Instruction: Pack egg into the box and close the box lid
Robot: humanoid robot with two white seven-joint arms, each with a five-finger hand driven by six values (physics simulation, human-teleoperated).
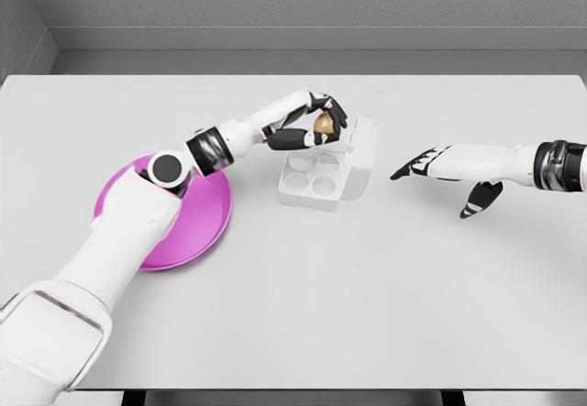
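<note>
The left hand (310,122) reaches in from the lower left, across the magenta plate (197,218), and its fingers are curled around a brown egg (323,124), pinching it between thumb and fingertips. The egg sits in that grasp directly above the far end of the white egg box (316,170), at the level of the box's rear cells, just in front of the raised lid (365,149).

The box lies just below and slightly to the right of the left hand. Its tray shows round cells; the two nearest the camera are plainly visible and hold nothing, while the cells under the hand are partly hidden by the fingers, so whether the egg already touches a cell cannot be told. The lid stands open on the side of the box facing the right hand.

The right hand (449,172) comes in from the right edge and hovers over the table (367,305), well apart from the box and to the right of the lid. Its fingers are spread and extended toward the box, the thumb hanging downward, holding nothing.

The plate lies behind the left hand, under the left forearm and elbow, which cover part of its surface. What shows of it carries nothing.
</note>
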